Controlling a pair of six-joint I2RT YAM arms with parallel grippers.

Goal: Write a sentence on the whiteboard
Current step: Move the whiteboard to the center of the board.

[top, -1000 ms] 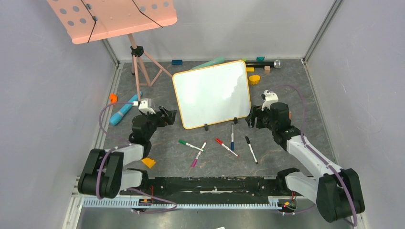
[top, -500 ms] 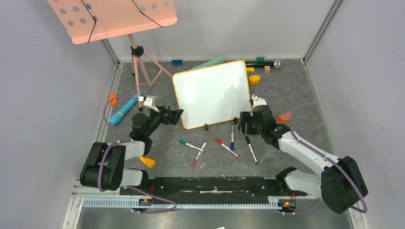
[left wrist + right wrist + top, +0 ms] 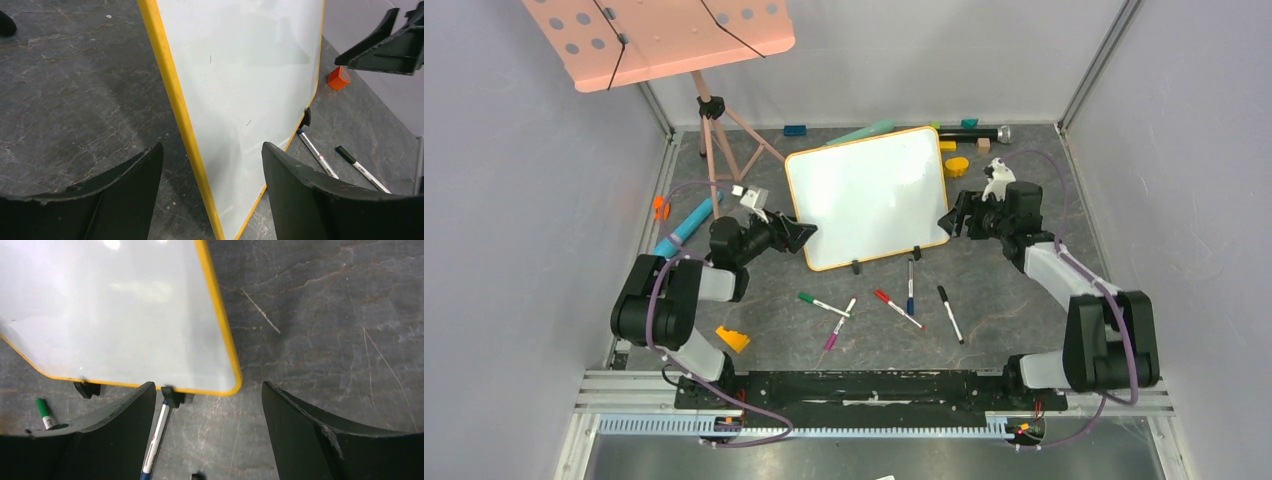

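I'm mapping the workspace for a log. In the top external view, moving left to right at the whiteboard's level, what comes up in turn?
The blue tube → left end effector → whiteboard → right end effector.

Left wrist view crops the whiteboard (image 3: 240,100) top and bottom. Right wrist view catches only its lower part; the blue pen (image 3: 156,437) runs off the bottom edge, green marker (image 3: 43,410) half-hidden behind the right end effector (image 3: 207,387).
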